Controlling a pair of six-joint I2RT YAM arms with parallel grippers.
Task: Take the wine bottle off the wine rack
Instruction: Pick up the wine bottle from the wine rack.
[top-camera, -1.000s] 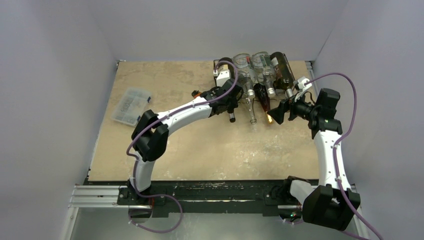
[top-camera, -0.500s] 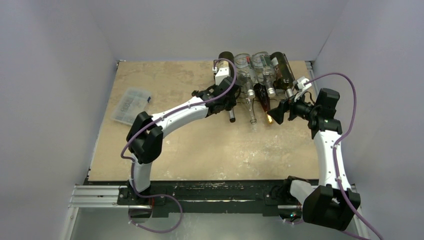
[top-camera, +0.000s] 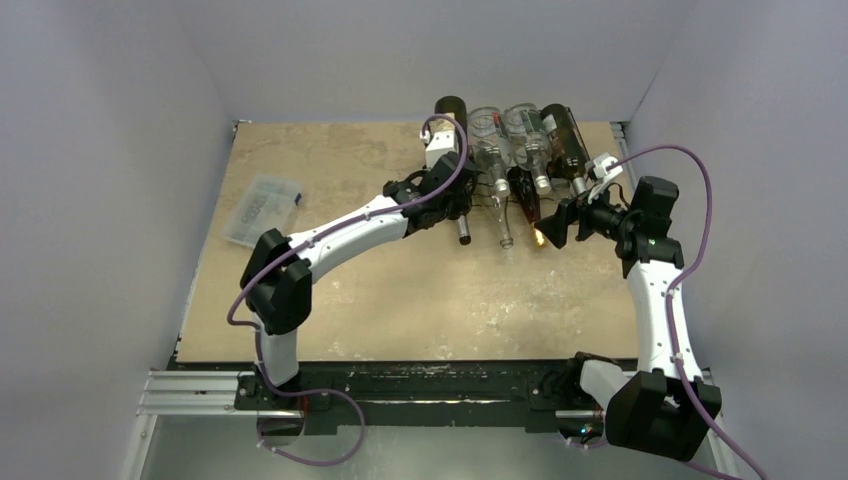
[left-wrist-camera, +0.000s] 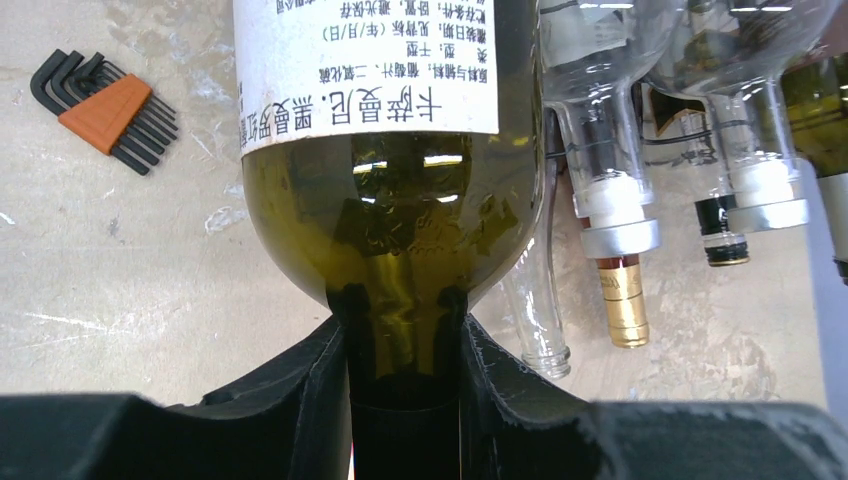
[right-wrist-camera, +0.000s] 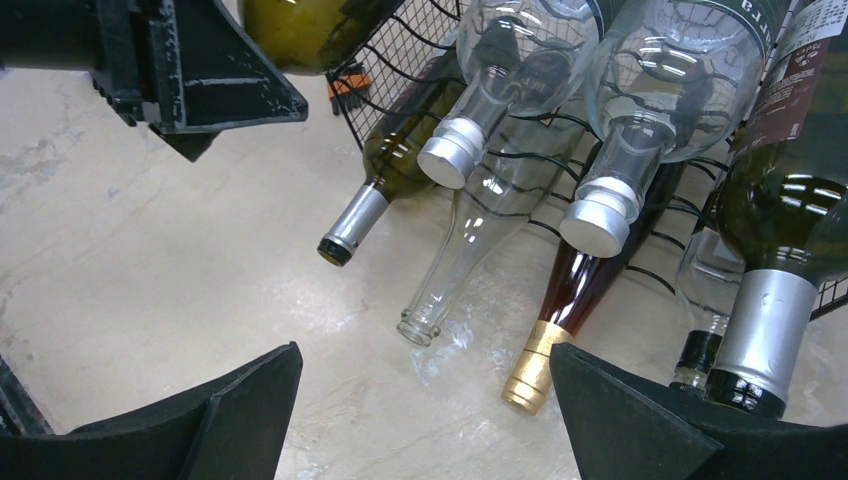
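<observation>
Top view, rack: the wine rack (top-camera: 488, 192) is seen at the far edge of the table (top-camera: 400, 290), right of centre, with the far wall (top-camera: 420, 60) just behind it and the right wall (top-camera: 760, 200) near.
Top view, bottle: the wine bottle (top-camera: 450, 106) is found at the rack's left end, base pointed far; whether it rests on the wire cannot be told.
Top view, room: bare tabletop is shown near and left of the rack; a clear box (top-camera: 262, 210) is set by the left edge, well apart.
Left wrist, grip: and there it is, the left gripper (left-wrist-camera: 403, 330) is clamped tight on the bottle's neck.
Left wrist, neighbours: other bottles (left-wrist-camera: 600, 150) are packed just to its right; a hex key set (left-wrist-camera: 100, 105) is laid on the table at its left.
Right wrist, jaws: the right gripper (right-wrist-camera: 425, 355) is spread fully wide, nothing held, with necks poking out of the rack towards it.
</observation>
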